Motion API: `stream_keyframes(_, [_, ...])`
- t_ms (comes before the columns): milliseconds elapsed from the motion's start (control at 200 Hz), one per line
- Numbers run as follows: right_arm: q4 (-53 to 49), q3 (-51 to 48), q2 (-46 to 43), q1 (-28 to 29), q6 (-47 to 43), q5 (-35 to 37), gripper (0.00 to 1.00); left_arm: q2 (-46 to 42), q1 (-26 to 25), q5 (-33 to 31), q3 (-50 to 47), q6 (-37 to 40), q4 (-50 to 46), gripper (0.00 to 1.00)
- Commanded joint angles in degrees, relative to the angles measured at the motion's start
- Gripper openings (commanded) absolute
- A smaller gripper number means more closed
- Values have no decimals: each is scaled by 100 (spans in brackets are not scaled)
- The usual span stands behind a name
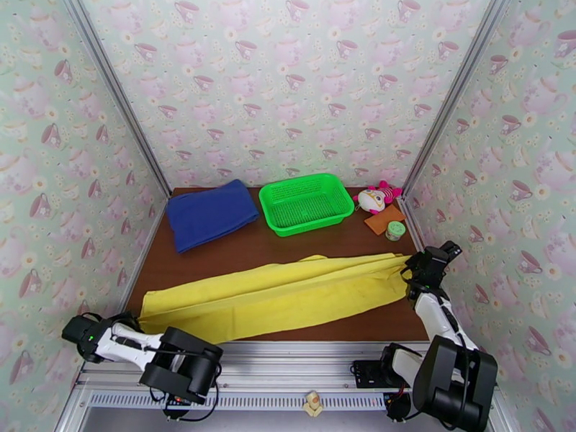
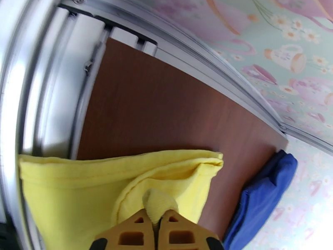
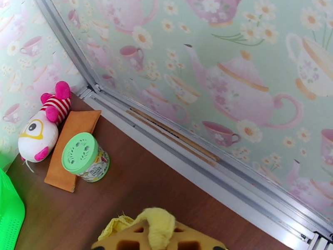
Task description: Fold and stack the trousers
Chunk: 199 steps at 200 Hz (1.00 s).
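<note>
Both ends of the soft, limp trousers (image 1: 281,300), stretched in front of the green basket (image 1: 309,225), seem the best holds. Left claw (image 2: 156,216) pinches one end shut; whether the right claw (image 3: 160,231) clamps its cloth I cannot tell.

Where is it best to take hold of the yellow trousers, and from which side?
At a short end, coming from above. The trousers lie as one long flat band across the table, so an end should fold over easily. The left gripper pinches the left end.
</note>
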Motion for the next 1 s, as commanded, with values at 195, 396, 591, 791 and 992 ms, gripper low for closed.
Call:
stream_keyframes(195, [-179,-133,-804,-261,486,896,70,-729,64,1633,-550,-547,1127,39])
stream_keyframes(396, [-248,126,-1044,-264,400,-565,69,-1183,-383,1954,-647,-972,1500,53])
stream_keyframes(591, [-861,661,-336,78,458,-2264,65,-2339,-2256,429,145,-535,1006,56])
stream_keyframes(791, [-2017,1513,303,2422,-242,-2377,63,-1086,-5409,-1367,1530,1105,-103,59])
stream_keyframes(992, [-2303,2038,1305,4840,-118,-2481,62,649,-7924,-1841,1526,1237,-129,57])
